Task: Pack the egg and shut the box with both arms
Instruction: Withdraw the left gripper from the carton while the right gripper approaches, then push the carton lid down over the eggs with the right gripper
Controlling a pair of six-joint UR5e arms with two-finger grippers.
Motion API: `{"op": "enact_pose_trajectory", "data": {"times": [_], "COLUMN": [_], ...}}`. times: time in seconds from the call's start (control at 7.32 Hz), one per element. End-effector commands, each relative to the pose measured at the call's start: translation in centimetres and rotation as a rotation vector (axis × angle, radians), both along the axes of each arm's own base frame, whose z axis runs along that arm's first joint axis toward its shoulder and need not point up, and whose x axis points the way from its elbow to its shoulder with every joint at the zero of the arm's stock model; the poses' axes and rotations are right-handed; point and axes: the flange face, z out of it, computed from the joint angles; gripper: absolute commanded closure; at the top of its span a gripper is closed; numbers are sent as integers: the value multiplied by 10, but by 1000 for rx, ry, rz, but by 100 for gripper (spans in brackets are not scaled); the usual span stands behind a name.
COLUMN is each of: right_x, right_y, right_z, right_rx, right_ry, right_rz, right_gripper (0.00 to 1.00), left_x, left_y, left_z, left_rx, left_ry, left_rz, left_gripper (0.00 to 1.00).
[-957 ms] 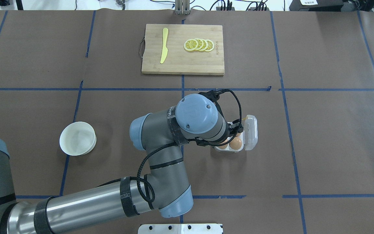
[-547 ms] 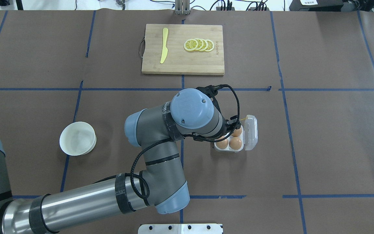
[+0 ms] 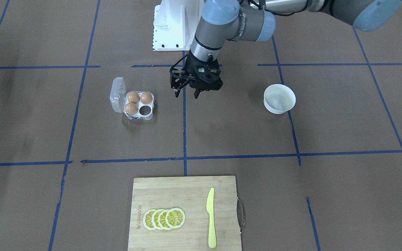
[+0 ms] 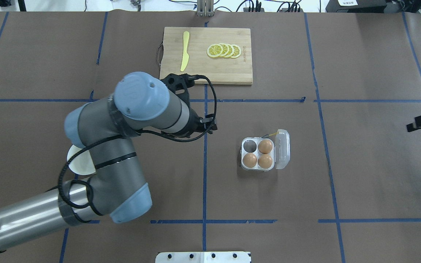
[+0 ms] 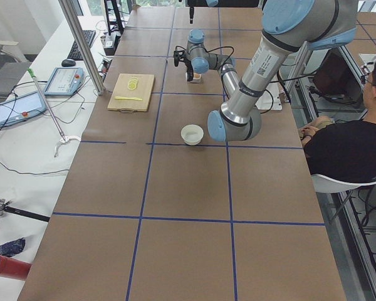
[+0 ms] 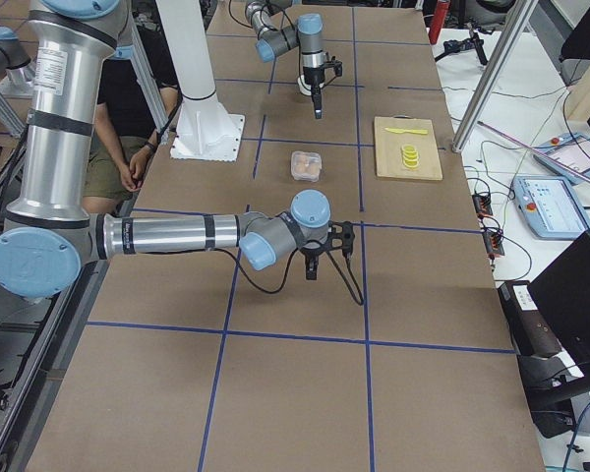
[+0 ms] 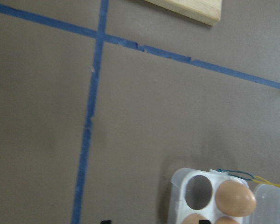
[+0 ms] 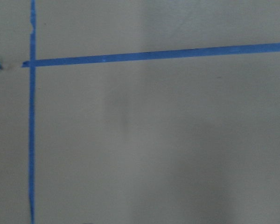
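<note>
Overhead view of a brown papered counter, with 12 o'clock at the far edge. The box (image 4: 257,153), a small clear four-cell egg carton, sits between 3 and 4 o'clock of the counter's middle. Its hinged lid (image 4: 283,149) stands steeply open on the 3 o'clock side.

Three brown eggs fill the cells at 1 o'clock (image 4: 265,146), 5 o'clock (image 4: 265,161) and 7 o'clock (image 4: 249,160). The cell at 11 o'clock holds nothing. The eggs look alike, so which one is the task's egg cannot be told, and no loose egg shows.

The left gripper (image 3: 186,94) hangs between 9 and 10 o'clock of the box, well apart from it. Its fingers (image 3: 176,91) are spread and hold nothing. The right gripper (image 4: 420,123) is far off towards 3 o'clock at the frame edge. Its fingers are spread wide. A white bowl (image 3: 280,108) stands beyond the left arm towards 9 o'clock.

The eggs are probably light, smooth and brittle, and likely to roll. One would best be taken across its narrow waist with a gentle squeeze.

The carton looks like thin, springy plastic, light enough to slide on the paper. A sensible hold is one arm steadying the tray's 9 o'clock wall. The other would push the lid's free upper edge and swing it over towards 9 o'clock. Pressure to close it should go on the rim rather than over the eggs.
</note>
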Motion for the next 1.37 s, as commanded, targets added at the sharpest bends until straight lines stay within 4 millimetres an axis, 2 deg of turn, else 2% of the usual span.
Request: {"op": "enact_pose_trajectory", "data": {"times": [0.0, 0.14, 0.27, 0.41, 0.55, 0.68, 0.82, 0.96, 1.09, 1.23], "right_x": [-127, -194, -252, -307, -346, -343, -323, -294, -250, -200], "right_y": [8, 14, 21, 28, 43, 44, 50, 37, 31, 2], "right_z": [-83, -135, -187, -264, -320, -337, -350, -352, -330, -306], "right_rx": [-52, -59, -98, -149, -201, -172, -156, -160, -190, -196], "right_ry": [-61, -101, -114, -126, -94, -93, -126, -122, -92, -76], "right_rz": [78, 91, 132, 137, 139, 180, 182, 223, 240, 248], "right_gripper": [0, 0, 0, 0, 0, 0, 0, 0, 0, 0], "left_x": [-66, -80, -98, -117, -128, -142, -168, -200, -250, -307], "left_y": [-25, -34, -43, -59, -65, -73, -83, -80, -85, -94], "left_z": [40, 54, 71, 77, 92, 94, 107, 118, 137, 161], "left_rx": [115, 174, 200, 244, 256, 266, 273, 298, 321, 351], "left_ry": [-56, -89, -119, -146, -172, -170, -181, -187, -192, -202], "left_rz": [-1, 15, 14, 9, 12, 26, 30, 35, 50, 76], "left_gripper": [31, 30, 31, 30, 31, 30, 30, 30, 30, 29]}}
